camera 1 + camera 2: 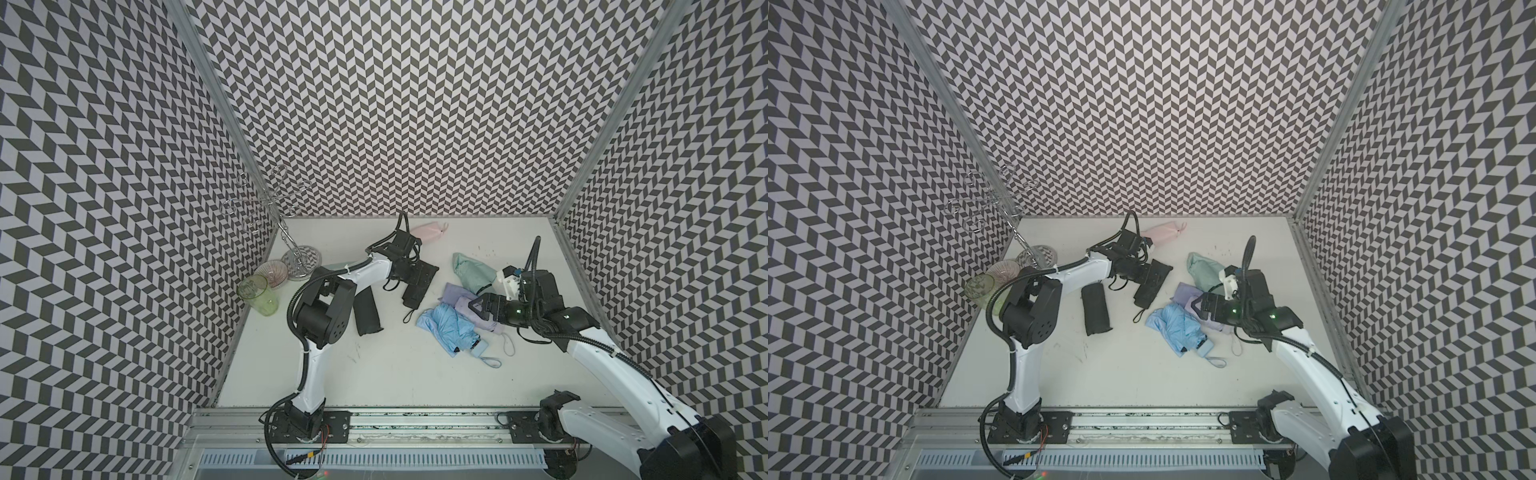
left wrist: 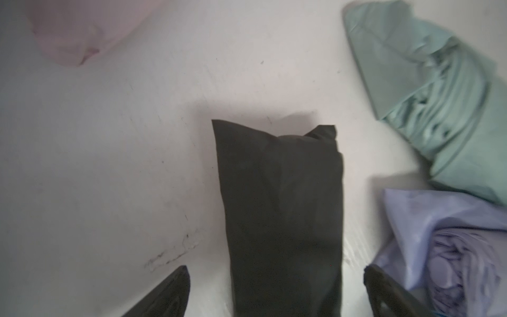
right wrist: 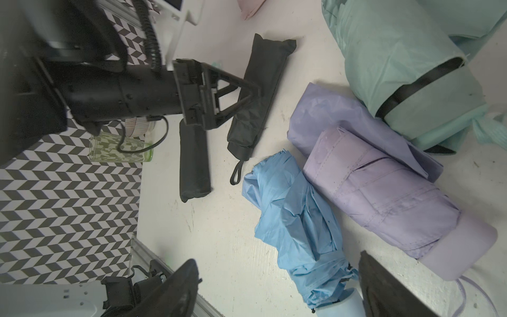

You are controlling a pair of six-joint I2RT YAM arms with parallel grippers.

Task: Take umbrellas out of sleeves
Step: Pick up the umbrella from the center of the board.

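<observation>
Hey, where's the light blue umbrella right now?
In both top views the light blue umbrella lies on the right half of the table, alongside the lavender umbrella. Its handle end lies on the table, in front of and below the open right gripper.

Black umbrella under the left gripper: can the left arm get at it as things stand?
Probably yes. The left gripper is open, its jaws standing either side of the black umbrella in the left wrist view. Nothing lies on top of it; the lavender umbrella sits off to one side.
</observation>
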